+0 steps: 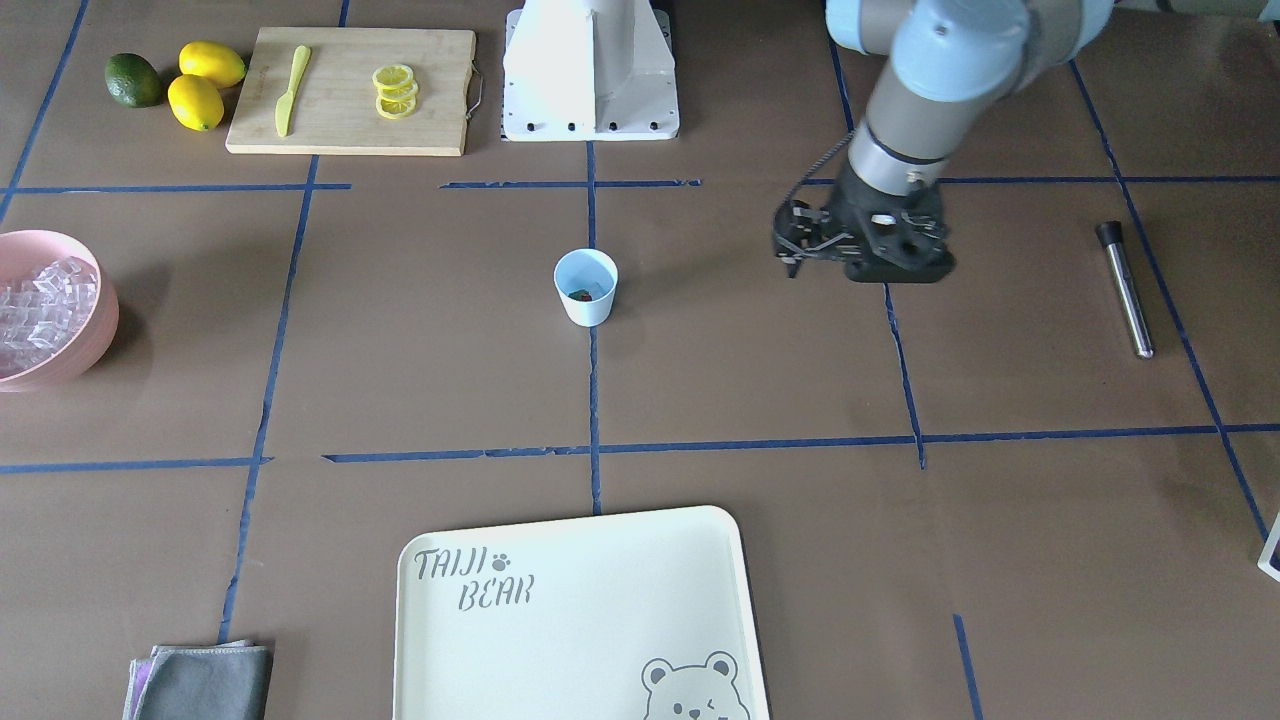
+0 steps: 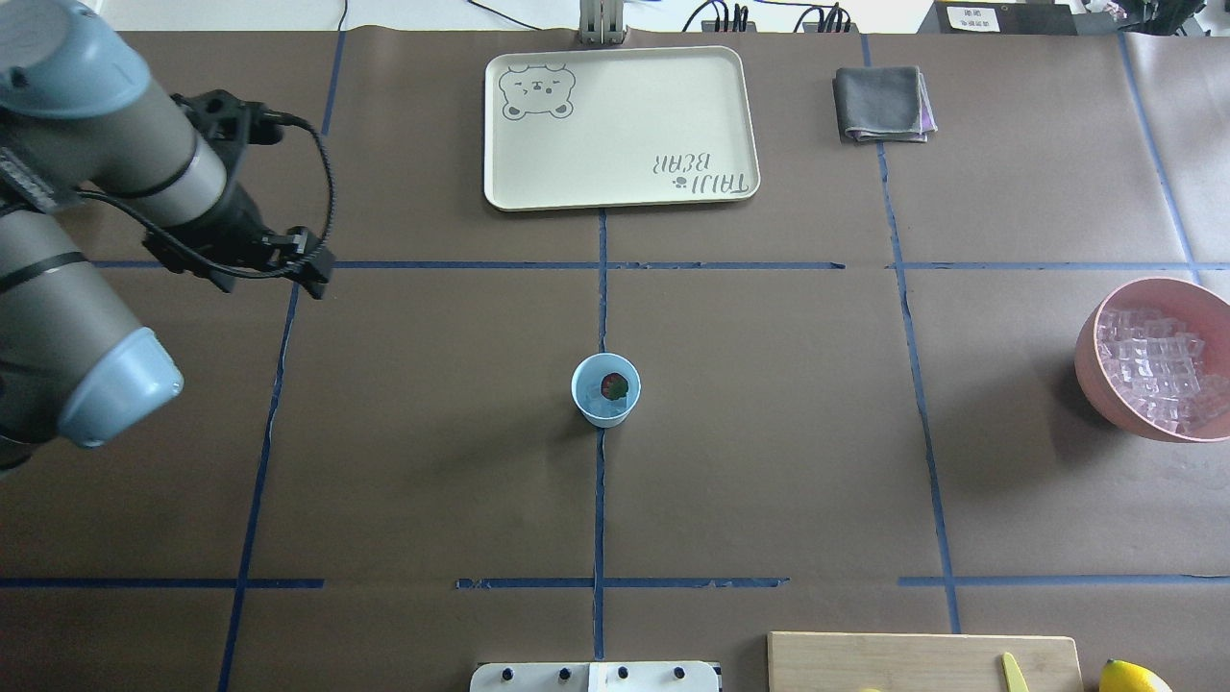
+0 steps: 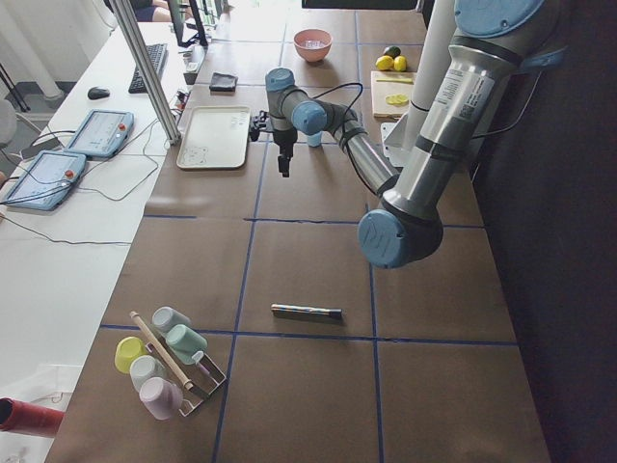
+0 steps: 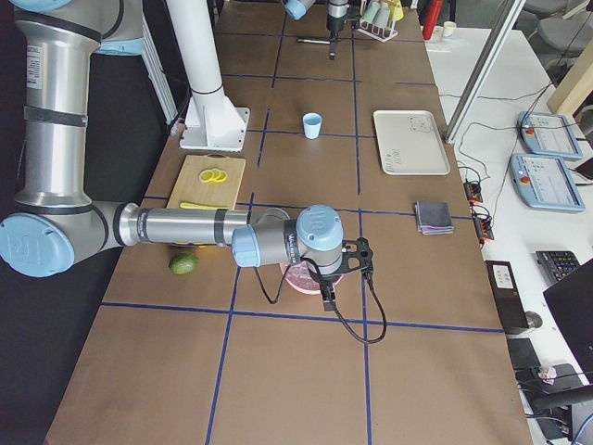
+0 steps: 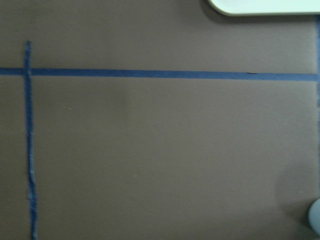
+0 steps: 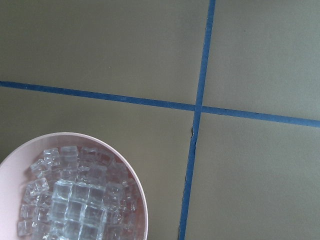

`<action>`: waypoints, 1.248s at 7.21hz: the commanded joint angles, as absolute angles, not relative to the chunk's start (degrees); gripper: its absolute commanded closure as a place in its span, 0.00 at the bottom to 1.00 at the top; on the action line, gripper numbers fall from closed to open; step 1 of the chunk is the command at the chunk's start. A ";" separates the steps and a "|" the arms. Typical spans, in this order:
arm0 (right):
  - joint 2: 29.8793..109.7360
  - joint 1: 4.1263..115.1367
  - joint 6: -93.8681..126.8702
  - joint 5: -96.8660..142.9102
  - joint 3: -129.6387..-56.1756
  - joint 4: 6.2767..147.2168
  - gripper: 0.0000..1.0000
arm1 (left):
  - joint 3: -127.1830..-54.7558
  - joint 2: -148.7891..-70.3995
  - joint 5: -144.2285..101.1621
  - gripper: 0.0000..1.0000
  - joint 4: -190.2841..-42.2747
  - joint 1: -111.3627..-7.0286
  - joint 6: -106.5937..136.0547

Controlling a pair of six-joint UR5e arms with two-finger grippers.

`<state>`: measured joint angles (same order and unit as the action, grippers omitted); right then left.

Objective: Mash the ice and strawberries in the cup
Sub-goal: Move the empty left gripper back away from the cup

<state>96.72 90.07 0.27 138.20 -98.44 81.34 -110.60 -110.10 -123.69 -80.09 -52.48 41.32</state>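
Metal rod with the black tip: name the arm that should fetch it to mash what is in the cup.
Left. The rod lies on the robot's left side, and the left claw hangs between it and the cup. The right claw is far off, by the pink bowl.

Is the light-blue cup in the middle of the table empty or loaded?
Loaded. The overhead view shows the cup upright, with a red strawberry and pale ice inside.

Bright diffuse light, shadows soft; pink bowl (image 2: 1091,358) casts one toward 8 o'clock in overhead view. Left wrist view blurred. Robot base (image 1: 590,70) blown out at 12 o'clock, front view.
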 commanded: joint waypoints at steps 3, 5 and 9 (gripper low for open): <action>93.60 90.08 0.00 138.77 -98.09 86.40 0.01 | -103.74 -94.77 -129.80 0.00 -80.94 -73.18 6.04; 94.22 90.96 -0.79 138.95 -98.00 86.40 0.01 | -95.41 -90.72 -129.81 0.00 -91.16 -75.66 4.39; 93.69 90.97 -0.79 138.95 -98.17 86.31 0.01 | -85.17 -88.42 -129.99 0.00 -109.92 -76.46 15.24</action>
